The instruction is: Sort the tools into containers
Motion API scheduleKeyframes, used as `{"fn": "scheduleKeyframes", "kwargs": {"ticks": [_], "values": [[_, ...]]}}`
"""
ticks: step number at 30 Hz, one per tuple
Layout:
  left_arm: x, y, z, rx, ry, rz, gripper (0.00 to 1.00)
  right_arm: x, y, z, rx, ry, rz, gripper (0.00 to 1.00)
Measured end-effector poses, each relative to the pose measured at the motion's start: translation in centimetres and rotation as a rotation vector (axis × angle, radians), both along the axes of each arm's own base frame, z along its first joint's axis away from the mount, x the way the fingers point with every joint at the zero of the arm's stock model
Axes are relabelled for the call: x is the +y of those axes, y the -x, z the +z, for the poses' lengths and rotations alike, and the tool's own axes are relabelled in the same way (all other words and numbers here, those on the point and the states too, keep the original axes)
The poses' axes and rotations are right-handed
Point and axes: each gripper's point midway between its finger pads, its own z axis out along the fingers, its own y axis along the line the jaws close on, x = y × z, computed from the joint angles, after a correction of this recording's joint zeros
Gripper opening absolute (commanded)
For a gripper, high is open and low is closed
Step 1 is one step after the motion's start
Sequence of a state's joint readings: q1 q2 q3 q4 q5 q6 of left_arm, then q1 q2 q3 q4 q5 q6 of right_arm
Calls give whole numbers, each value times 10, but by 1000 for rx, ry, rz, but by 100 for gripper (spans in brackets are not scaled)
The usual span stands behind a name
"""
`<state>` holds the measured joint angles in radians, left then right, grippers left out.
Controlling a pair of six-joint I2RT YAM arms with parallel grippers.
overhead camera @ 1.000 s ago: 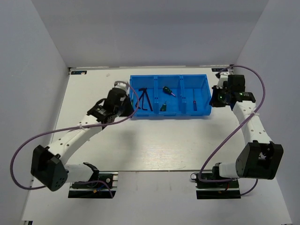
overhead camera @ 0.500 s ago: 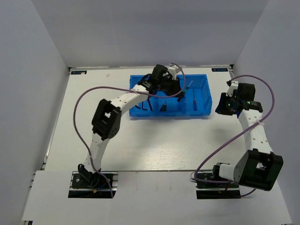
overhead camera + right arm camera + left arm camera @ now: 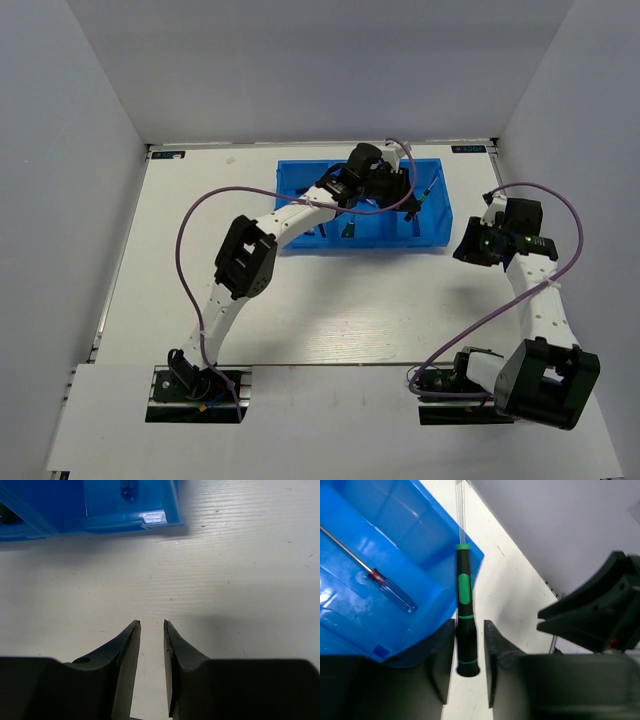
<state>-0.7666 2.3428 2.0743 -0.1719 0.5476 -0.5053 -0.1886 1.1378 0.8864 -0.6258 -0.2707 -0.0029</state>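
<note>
Green-and-black screwdriver [image 3: 463, 615] inside left gripper [image 3: 469, 626], over blue tray [image 3: 427, 545] edge

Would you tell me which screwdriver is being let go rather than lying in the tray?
The black-and-green screwdriver, just let go by the left end effector over the blue tray's corner; the clear-handled screwdriver lies loose on a compartment floor.

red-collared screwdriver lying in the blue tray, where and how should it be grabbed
Probably take the screwdriver by its thick clear handle, coming straight down from above and closing across its width. It lies flat on the tray floor, and its metal shaft looks too thin to hold.
</note>
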Motion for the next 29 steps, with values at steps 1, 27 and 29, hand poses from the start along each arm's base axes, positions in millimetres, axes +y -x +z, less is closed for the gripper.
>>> {"fn": "scheduleKeyframes", "kwargs": {"ticks": [1,27,29], "values": [[-1,-2,1,3,-2,21,43,1,2,-1,2,-4,-1,32],[132,45,65,-176,-220,268,100,10,16,9,-54,-18,36,90],[179,72,93,-239,-215,331,100,8,18,8,-42,-15,22,90]]}}
